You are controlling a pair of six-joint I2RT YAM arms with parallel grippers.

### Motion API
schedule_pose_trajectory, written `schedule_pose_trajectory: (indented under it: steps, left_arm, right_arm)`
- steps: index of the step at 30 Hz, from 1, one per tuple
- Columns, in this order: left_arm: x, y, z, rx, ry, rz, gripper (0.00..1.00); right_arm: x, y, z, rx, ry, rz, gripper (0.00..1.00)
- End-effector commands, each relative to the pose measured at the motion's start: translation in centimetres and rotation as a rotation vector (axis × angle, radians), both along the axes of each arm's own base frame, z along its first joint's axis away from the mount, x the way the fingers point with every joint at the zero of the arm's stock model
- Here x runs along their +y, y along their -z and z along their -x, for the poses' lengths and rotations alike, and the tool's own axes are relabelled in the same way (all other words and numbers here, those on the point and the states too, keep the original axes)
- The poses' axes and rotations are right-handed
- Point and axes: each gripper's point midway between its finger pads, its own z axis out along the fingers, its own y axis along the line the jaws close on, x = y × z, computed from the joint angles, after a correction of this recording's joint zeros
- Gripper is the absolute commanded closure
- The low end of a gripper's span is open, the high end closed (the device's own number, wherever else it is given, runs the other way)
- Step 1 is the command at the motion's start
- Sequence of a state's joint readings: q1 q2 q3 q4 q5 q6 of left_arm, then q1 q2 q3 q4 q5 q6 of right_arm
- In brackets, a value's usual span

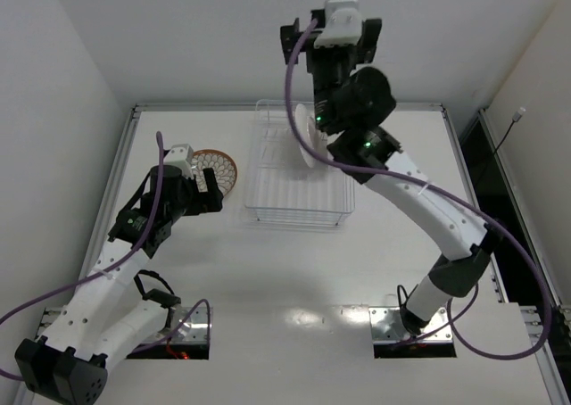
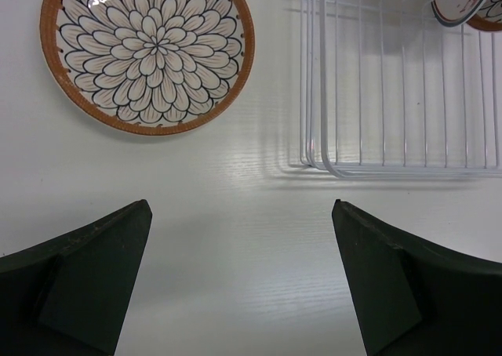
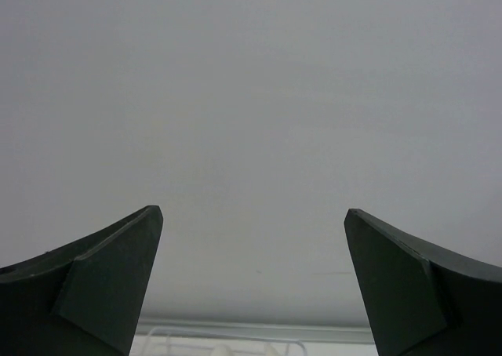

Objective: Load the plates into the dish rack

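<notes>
Clearly, one round orange-rimmed plate with a white petal lattice point(image 2: 147, 54) is not yet loaded: it lies flat on the white table point(image 1: 268, 280) toward the left edge, just beside the rack's left side. The clear wire-frame dish rack point(image 1: 299, 191) sits midway along the far edge, and a white-backed plate point(image 1: 306, 137) stands on edge between its dividers. Your left gripper point(image 2: 239, 285) hangs near the flat plate, spread wide and empty, probably lined up for a pick. Your right gripper point(image 3: 251, 285) is high, released, facing the grey wall point(image 3: 251, 97), likely to leave the rack free.
</notes>
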State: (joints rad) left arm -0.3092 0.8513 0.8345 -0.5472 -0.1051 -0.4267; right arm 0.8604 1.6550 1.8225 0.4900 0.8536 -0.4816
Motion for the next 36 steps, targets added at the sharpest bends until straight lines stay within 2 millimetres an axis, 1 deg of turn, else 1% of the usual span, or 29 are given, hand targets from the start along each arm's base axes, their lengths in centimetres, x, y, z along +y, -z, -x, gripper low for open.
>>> schedule_pose_trajectory:
  steps: [1,3,4,5,6,7,8,9,10,11,12,13,14,16,17,18,21,22,23,25,26,27,31,32,34,36]
  left_arm:
    - [-0.4,-0.3,0.1,-0.009,0.019,0.005,0.0]
    - [-0.4,-0.3,0.1,-0.009,0.019,0.005,0.0]
    - [-0.4,-0.3,0.1,-0.009,0.019,0.005,0.0]
    - [-0.4,-0.3,0.1,-0.009,0.019,0.005,0.0]
    - [-0.4,-0.3,0.1,-0.009,0.019,0.005,0.0]
    - [-0.4,-0.3,0.1,-0.009,0.019,0.005,0.0]
    - [-0.4,-0.3,0.1,-0.009,0.019,0.005,0.0]
    - [-0.4,-0.3,0.1,-0.009,0.019,0.005,0.0]
    - [-0.4,-0.3,0.1,-0.009,0.019,0.005,0.0]
    - [-0.4,-0.3,0.1,-0.009,0.019,0.005,0.0]
    - [-0.4,-0.3,0.1,-0.009,0.019,0.005,0.0]
    - [-0.4,-0.3,0.1,-0.009,0.019,0.005,0.0]
    - [-0.4,-0.3,0.1,-0.009,0.019,0.005,0.0]
    - [-0.4,-0.3,0.1,-0.009,0.019,0.005,0.0]
    - [-0.4,-0.3,0.1,-0.009,0.019,0.005,0.0]
    - [-0.4,-0.3,0.1,-0.009,0.019,0.005,0.0]
    - [-0.4,-0.3,0.1,-0.009,0.019,0.005,0.0]
    - [-0.4,-0.3,0.1,-0.009,0.019,0.005,0.0]
    - [-0.4,-0.3,0.1,-0.009,0.019,0.005,0.0]
    - [-0.6,-0.3,0.1,-0.007,0.027,0.009,0.0]
    - [-0.6,-0.3,0.1,-0.007,0.027,0.009,0.0]
    - [-0.6,-0.5,0.0,-0.016,0.027,0.012,0.0]
    - [-0.6,-0.5,0.0,-0.016,0.027,0.012,0.0]
    - [-0.6,-0.5,0.0,-0.016,0.027,0.012,0.0]
    - [-0.6,-0.5,0.0,-0.016,0.027,0.012,0.0]
    - [-0.6,-0.5,0.0,-0.016,0.027,0.012,0.0]
  right_arm:
    - [4.1,-0.7,0.6,0.117,-0.335,-0.012,0.0]
    - [4.7,0.9,-0.6,0.198,-0.34,0.049,0.02]
    - [6.6,4.8,-1.7,0.319,-0.363,0.131,0.21]
    - [6.4,4.3,-1.9,0.33,-0.369,0.126,0.34]
    - [6.6,5.5,-2.4,0.374,-0.38,0.104,0.53]
    - [7.0,6.9,-2.6,0.418,-0.383,0.097,0.87]
    - [6.6,8.9,-3.1,0.478,-0.376,0.094,1.0]
    - [6.9,12.8,-3.9,0.58,-0.418,0.037,1.0]
    - [7.2,12.9,-3.9,0.585,-0.457,0.04,1.0]
    - [8.0,16.1,-4.1,0.654,-0.493,0.02,1.0]
    - [8.5,17.0,-4.2,0.674,-0.529,0.007,1.0]
    - [9.6,17.5,-3.6,0.696,-0.593,0.004,1.0]
    - [10.1,19.4,-4.4,0.736,-0.601,0.004,1.0]
    - [11.4,23.0,-4.5,0.829,-0.632,0.016,1.0]
    - [11.3,23.6,-5.2,0.842,-0.621,0.017,1.0]
    - [11.8,26.1,-5.9,0.892,-0.6,0.023,1.0]
    - [12.0,29.0,-6.8,0.94,-0.561,0.03,1.0]
    - [12.4,30.4,-7.6,0.952,-0.545,0.024,1.0]
    - [12.4,30.7,-8.1,0.952,-0.525,0.026,1.0]
    - [12.3,32.4,-8.9,0.981,-0.476,0.032,1.0]
    - [12.4,34.1,-9.5,1.011,-0.451,0.046,1.0]
    - [12.4,34.8,-9.9,1.016,-0.429,0.038,1.0]
    - [10.8,37.4,-11.2,1.026,-0.288,0.037,1.0]
    - [10.5,37.3,-11.3,1.019,-0.265,0.027,1.0]
    - [9.6,38.2,-11.8,1.015,-0.196,0.041,1.0]
    - [8.2,38.0,-12.1,0.996,-0.119,0.051,1.0]
